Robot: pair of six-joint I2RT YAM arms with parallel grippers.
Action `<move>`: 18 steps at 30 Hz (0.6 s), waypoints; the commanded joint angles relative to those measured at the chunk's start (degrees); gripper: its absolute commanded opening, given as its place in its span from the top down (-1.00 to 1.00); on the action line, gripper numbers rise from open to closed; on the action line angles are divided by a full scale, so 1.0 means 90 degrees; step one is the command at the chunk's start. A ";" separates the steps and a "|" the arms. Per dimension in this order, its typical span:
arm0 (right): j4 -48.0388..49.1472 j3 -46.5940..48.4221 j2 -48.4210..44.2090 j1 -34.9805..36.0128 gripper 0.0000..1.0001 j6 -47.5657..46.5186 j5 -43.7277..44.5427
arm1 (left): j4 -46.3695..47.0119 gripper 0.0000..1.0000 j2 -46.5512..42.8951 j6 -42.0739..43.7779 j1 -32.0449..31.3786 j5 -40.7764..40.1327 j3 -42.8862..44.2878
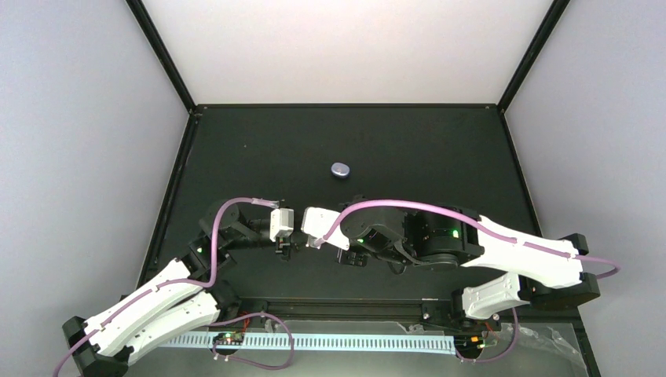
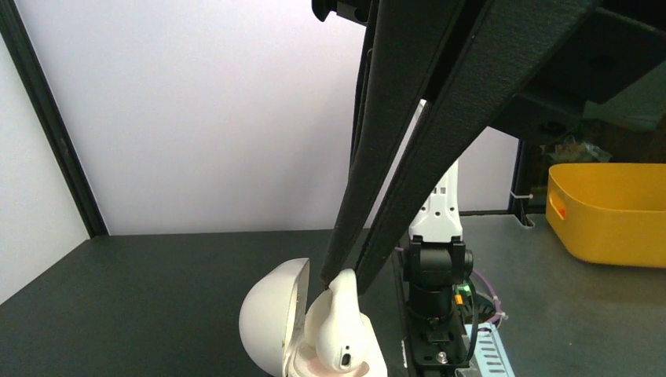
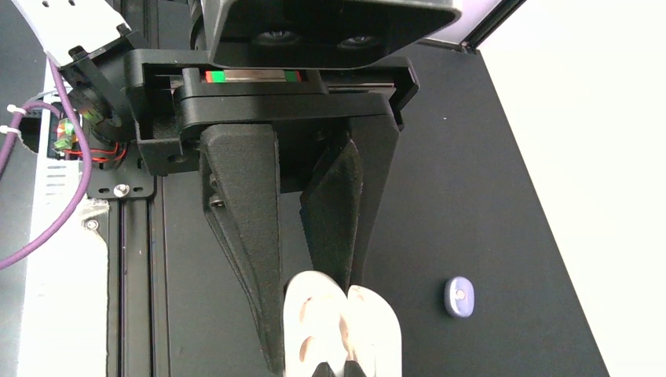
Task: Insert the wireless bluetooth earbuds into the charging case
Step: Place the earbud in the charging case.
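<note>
Left wrist view: my left end effector point(image 2: 339, 273), pinched nearly shut, holds the small white stemmed earbud point(image 2: 339, 334) stem-up, directly over the open white clamshell charging case point(image 2: 271, 322). My right end effector point(image 3: 310, 326) is clamped on that case, so the move is straight down.

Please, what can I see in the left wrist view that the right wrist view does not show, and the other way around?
Only the left wrist view: the left end effector closed on a white earbud, and a yellow bin at the right.
Only the right wrist view: the right end effector closed on the white charging case, and a small purple case lying on the table.
Both: the white charging case, open, and the black table.
</note>
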 commanded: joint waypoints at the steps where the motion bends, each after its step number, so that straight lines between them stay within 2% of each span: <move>1: 0.0019 0.0009 0.0087 0.0049 0.98 -0.0045 0.0198 | 0.0107 0.97 -0.0111 0.0092 -0.0036 0.0027 0.0197; 18: -0.0061 0.0098 0.0253 0.0058 0.98 -0.0054 0.0062 | 0.0156 0.97 -0.0101 0.0034 -0.0035 0.0010 0.0203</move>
